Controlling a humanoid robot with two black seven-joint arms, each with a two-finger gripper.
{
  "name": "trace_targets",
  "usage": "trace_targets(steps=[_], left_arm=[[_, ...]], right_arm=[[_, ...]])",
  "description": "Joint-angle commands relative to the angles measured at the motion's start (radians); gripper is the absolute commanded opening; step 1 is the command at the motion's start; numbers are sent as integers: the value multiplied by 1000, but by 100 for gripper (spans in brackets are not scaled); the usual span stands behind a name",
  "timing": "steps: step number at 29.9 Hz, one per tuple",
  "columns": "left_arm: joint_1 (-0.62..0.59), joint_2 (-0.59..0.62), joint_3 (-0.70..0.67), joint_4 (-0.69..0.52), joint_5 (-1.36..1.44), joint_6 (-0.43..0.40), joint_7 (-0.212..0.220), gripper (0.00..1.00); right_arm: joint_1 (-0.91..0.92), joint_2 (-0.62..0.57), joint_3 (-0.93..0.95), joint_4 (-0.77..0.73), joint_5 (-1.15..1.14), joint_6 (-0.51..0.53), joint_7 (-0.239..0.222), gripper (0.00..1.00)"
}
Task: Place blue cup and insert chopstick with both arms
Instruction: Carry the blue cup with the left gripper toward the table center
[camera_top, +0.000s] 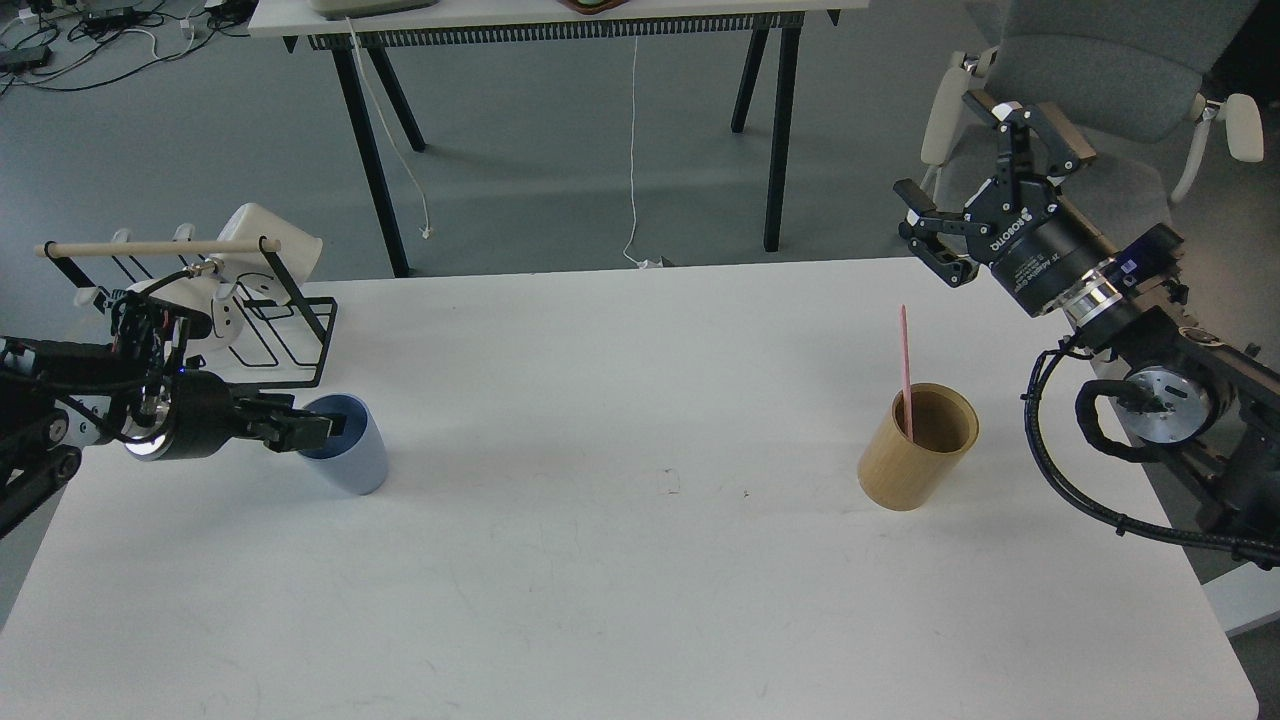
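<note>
Left claw at left of frame, low over the counter, pointing right. Its fingers sit at the rim of the blue cup, one seeming to reach into the mouth; the tips are dark against the cup's inside, so cannot tell whether they pinch the wall or are only resting there. Cup stands on the counter, upright, mouth facing up.

Just behind the left arm, upper left: black wire rack with a pale wooden rod across its top and a white cup hung on it. Rack stands near the blue cup, on the far side, not touching it.

Right claw at upper right, raised well above the counter's far right corner, fingers spread wide, nothing between them. Points up and left. Black cable loops below its wrist.

Below and left of the right claw: tan wooden holder, upright on the counter at right of centre. One pink chopstick stands in it, leaning against the near-left inner wall, upper half sticking out above the rim.

Blue cup and holder are well apart, bare counter between them.

Beyond the counter, top of frame: another table on black legs, white cords hanging down to the grey floor. Grey chair behind the right claw.
</note>
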Motion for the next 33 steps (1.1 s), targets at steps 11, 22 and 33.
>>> trace_targets(steps=[11, 22, 33], left_arm=[[6, -8, 18, 3, -1, 0, 0, 9], [3, 1, -15, -16, -10, 0, 0, 0], [-93, -216, -109, -200, 17, 0, 0, 0]], right_arm=[[-6, -1, 1, 0, 0, 0, 0, 99], [-8, -1, 1, 1, 0, 0, 0, 99], [-8, -19, 141, -72, 8, 0, 0, 99]])
